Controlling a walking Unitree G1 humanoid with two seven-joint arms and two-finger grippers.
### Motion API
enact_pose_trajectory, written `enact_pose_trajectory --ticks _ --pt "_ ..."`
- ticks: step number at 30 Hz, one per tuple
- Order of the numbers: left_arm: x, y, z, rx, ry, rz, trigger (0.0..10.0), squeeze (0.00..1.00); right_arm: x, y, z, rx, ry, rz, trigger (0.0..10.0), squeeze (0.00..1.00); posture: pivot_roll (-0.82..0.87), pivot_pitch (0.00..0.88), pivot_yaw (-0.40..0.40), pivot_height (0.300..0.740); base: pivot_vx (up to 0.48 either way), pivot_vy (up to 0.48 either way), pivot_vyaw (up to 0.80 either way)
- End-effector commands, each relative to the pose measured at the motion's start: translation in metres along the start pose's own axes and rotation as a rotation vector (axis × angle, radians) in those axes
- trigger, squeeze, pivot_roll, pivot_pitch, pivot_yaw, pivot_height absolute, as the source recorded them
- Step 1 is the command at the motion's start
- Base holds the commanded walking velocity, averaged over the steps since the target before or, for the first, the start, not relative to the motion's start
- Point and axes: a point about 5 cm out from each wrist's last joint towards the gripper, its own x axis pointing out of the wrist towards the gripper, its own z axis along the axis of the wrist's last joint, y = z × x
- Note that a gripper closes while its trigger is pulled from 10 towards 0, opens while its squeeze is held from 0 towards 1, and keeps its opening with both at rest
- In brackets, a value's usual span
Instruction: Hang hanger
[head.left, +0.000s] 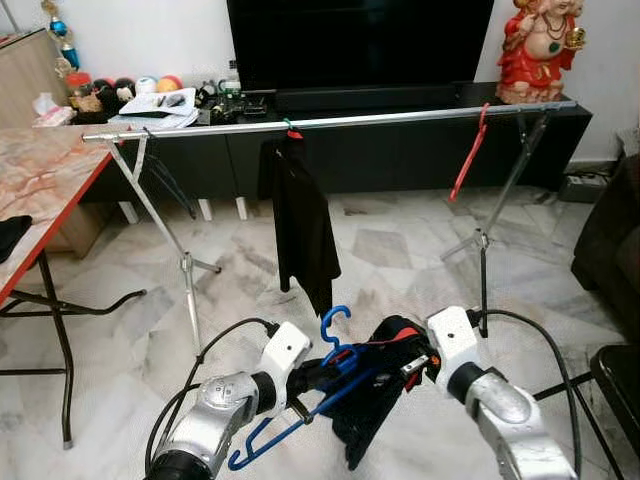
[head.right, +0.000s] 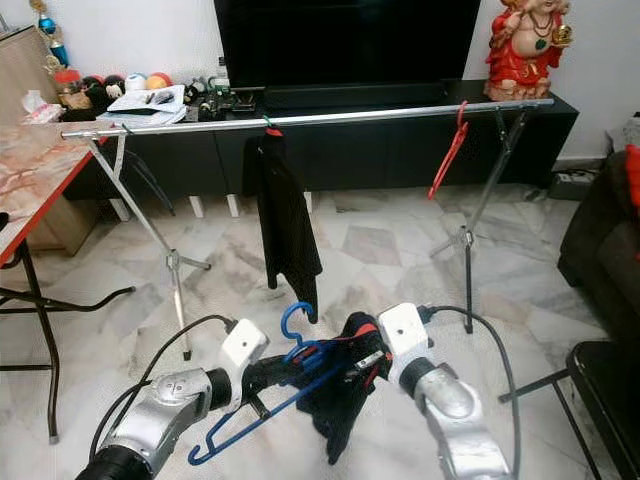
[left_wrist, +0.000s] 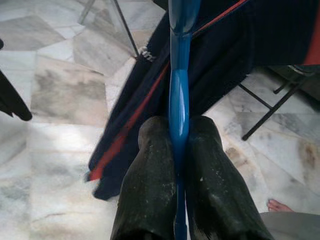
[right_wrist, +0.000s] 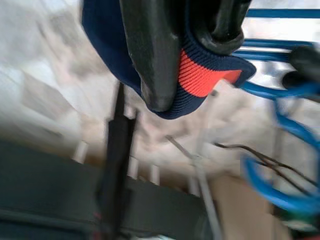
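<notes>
Left gripper (left_wrist: 179, 150) clamped on blue hanger (head.left: 335, 352); right gripper (right_wrist: 192, 65) pinches navy garment (head.left: 375, 410) at 3 o'clock of hanger. Rail (head.left: 330, 122) at 12.

Both arms fwd, left hand (left_wrist: 179, 165) & right hand (right_wrist: 192, 47) apparently clamped.
</notes>
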Motion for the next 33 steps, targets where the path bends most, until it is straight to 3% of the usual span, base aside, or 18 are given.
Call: enact_pose_trajectory --ticks 1,6,8,11,16,18,19,25,33 --pt "-0.001 0.001 0.005 -0.006 -0.023 -0.005 10.0 0.00 0.001 0.012 0.021 -0.033 -0.099 0.121 10.0 0.00 0.03 0.043 0.067 0.740 0.000 0.000 0.00" --pt "0.000 0.001 0.007 -0.011 -0.027 -0.011 10.0 0.00 -0.007 0.030 0.029 -0.041 -0.148 0.291 10.0 0.00 0.03 0.042 0.069 0.740 0.000 0.000 0.00" --pt "0.000 0.001 0.007 -0.013 -0.027 -0.013 10.0 0.00 -0.008 0.030 0.028 -0.037 -0.141 0.298 10.0 0.00 0.03 0.042 0.070 0.740 0.000 0.000 0.00" --pt "0.000 0.001 0.006 -0.013 -0.026 -0.014 10.0 0.00 -0.005 0.018 0.014 -0.082 -0.066 0.184 10.0 0.00 0.03 0.042 0.070 0.740 0.000 0.000 0.00" --pt "-0.001 0.002 0.005 -0.007 -0.020 -0.006 10.0 0.00 -0.005 -0.028 -0.020 -0.189 0.225 -0.196 10.0 0.00 0.04 0.042 0.071 0.740 0.000 0.000 0.00" --pt "-0.004 0.004 0.004 -0.002 -0.009 0.000 10.0 0.00 -0.015 -0.051 -0.028 -0.170 0.303 -0.390 10.0 0.00 0.04 0.042 0.071 0.740 0.000 0.000 0.00" --pt "-0.004 0.005 0.003 -0.001 -0.006 0.002 10.0 0.00 -0.017 -0.055 -0.028 -0.179 0.308 -0.412 10.0 0.00 0.04 0.041 0.071 0.740 0.000 0.000 0.00" --pt "-0.007 0.005 0.001 -0.002 0.004 -0.004 10.0 0.00 -0.013 -0.055 -0.027 -0.197 0.279 -0.433 10.0 0.00 0.04 0.038 0.071 0.740 0.000 0.000 0.00" --pt "-0.005 -0.003 0.003 -0.034 -0.012 -0.082 10.0 0.00 0.006 -0.031 -0.017 -0.146 0.170 -0.308 10.0 0.00 0.04 0.035 0.071 0.740 0.000 0.000 0.00"
